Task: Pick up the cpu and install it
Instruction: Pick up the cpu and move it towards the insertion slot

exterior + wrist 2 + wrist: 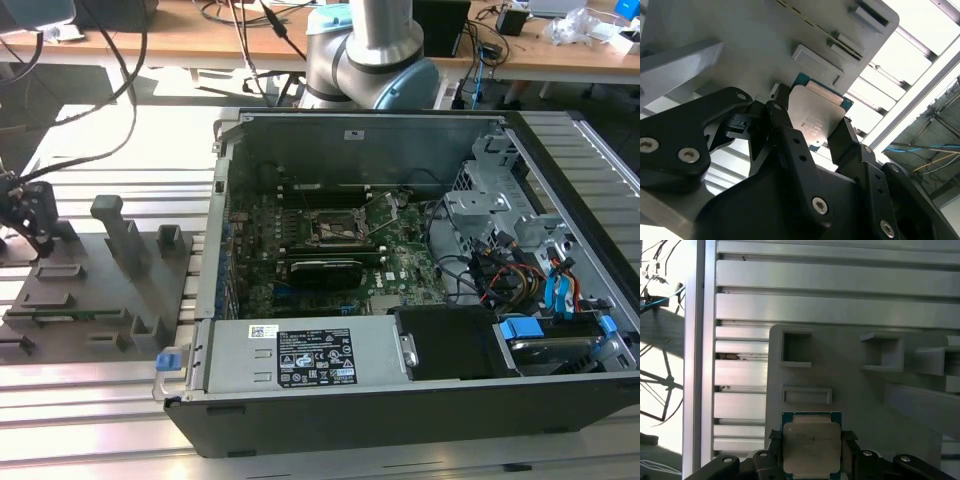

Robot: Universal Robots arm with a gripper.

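We see gripper (812,129) clamped on cpu (816,111) by its edges, sparing the top, over gray tray (855,395).

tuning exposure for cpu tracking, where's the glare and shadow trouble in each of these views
exterior view: sunlight washes out the table beside the computer case, whose inside is dim; second wrist view: bright backlight makes the gripper a dark shape, though the cpu it clamps is evenly lit; first wrist view: blown-out glare beyond the table edge, cpu top evenly lit
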